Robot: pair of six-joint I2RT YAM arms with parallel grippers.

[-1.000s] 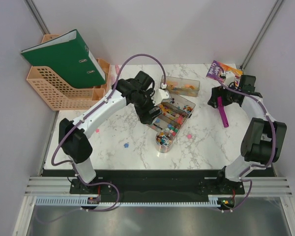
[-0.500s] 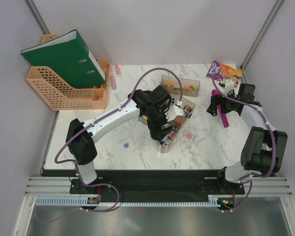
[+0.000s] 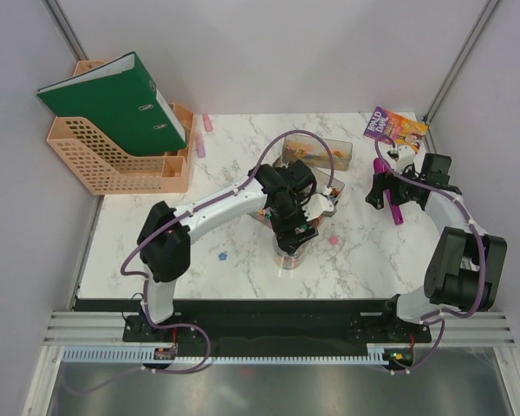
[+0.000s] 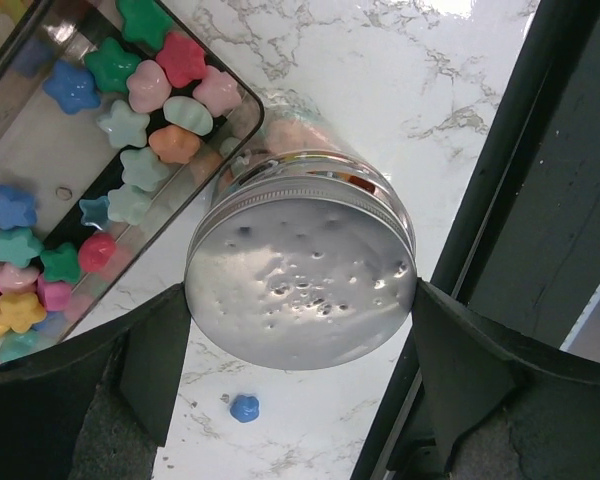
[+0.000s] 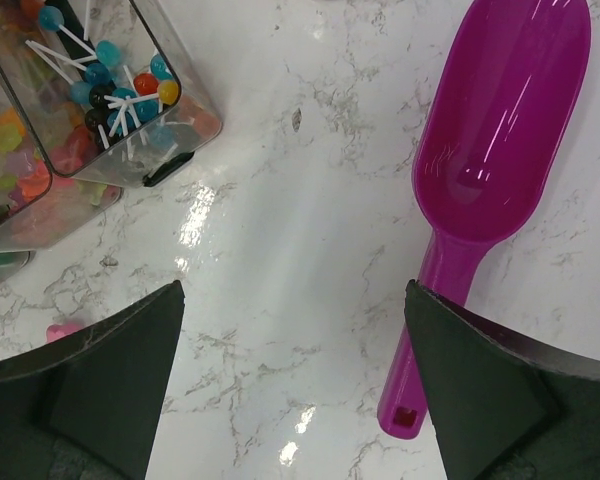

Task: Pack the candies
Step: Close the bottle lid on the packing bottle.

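Observation:
Many candies (image 4: 130,130), star and blob shapes in pink, green, blue and orange, fill a clear tray (image 4: 242,92) at the left of the left wrist view. A small clear round jar (image 4: 300,290) with a silver lid stands beside it. My left gripper (image 4: 298,300) holds the lid, one finger on each side. A loose blue candy (image 4: 244,407) lies under it. My right gripper (image 5: 292,290) hangs open over bare marble, with the purple scoop (image 5: 500,130) just to its right. In the top view the left gripper (image 3: 293,232) covers the jar (image 3: 286,256); the right gripper (image 3: 383,186) is beside the scoop (image 3: 392,206).
A second clear tray (image 3: 321,149) of sweets stands behind. Lollipops (image 5: 110,90) fill one tray end. Loose candies lie on the marble: pink (image 3: 334,239), blue (image 3: 223,256). A book (image 3: 394,126) lies back right. A green binder (image 3: 113,100) rests on an orange rack (image 3: 113,165) back left.
My left arm has swung right and toward the near edge, from over the tray to over the jar, its jaws unchanged. The right gripper shifted slightly beside the scoop.

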